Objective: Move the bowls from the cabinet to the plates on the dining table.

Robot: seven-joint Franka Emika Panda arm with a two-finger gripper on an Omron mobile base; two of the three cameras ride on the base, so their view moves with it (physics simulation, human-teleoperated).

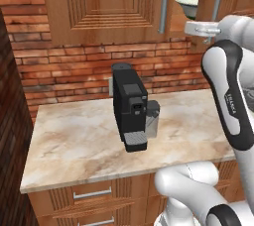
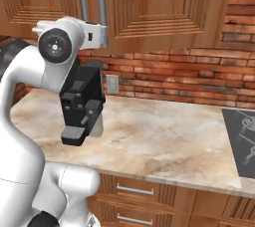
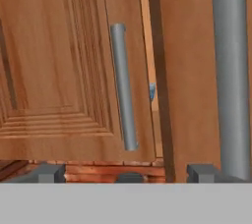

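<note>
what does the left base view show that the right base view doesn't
Left base view alone: a bowl inside the cabinet, seen through the gap where the right door stands ajar, and a dark brick side wall. Right base view alone: a black hob set in the counter. Both share the black coffee machine, the marble counter, the brick back wall, the grey bar handles and the drawers below.

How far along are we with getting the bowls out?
Early. Done: one cabinet door is cracked open, and a bowl shows through the gap. In hand: nothing; the gripper is open beside that door's handle. Left: open the door wider, then carry both bowls to the plates.
</note>
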